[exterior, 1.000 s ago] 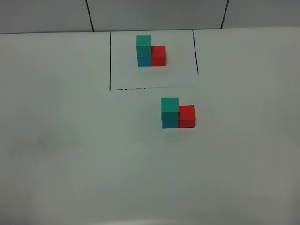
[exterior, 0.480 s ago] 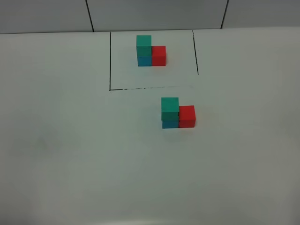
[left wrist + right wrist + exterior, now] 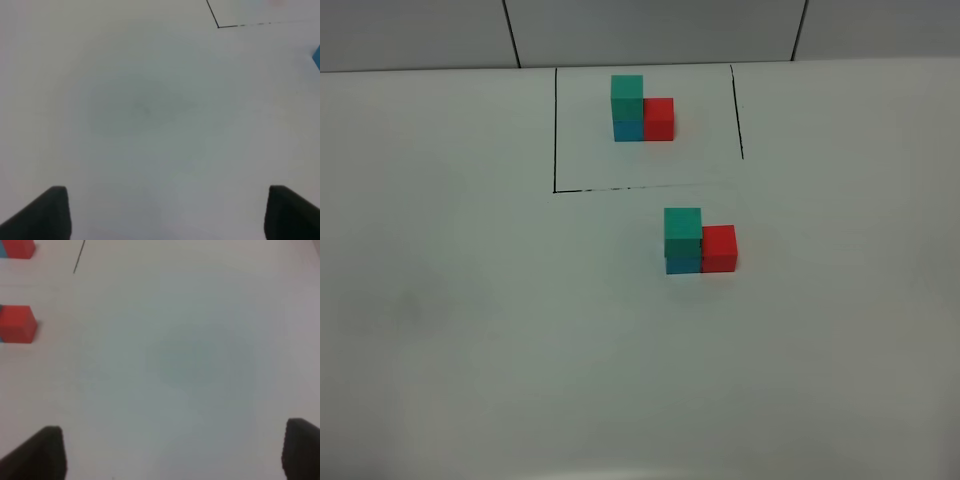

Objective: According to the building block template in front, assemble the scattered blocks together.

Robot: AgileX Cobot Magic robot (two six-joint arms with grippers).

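Note:
The building block template (image 3: 642,108) stands inside the black-line frame (image 3: 555,130) at the back: green atop blue, red alongside. In front of it the teal-green cube (image 3: 683,232) sits on the blue cube (image 3: 683,265), with the red cube (image 3: 719,248) touching on the right. The red cube also shows in the right wrist view (image 3: 17,324), and a blue edge (image 3: 317,56) in the left wrist view. My left gripper (image 3: 167,212) and right gripper (image 3: 172,452) are open and empty over bare table, away from the cubes. Neither arm shows in the exterior high view.
The white table (image 3: 470,320) spreads around the cubes. The back wall (image 3: 650,30) with dark seams runs behind the table's far edge. The frame's black corner (image 3: 218,26) shows in the left wrist view.

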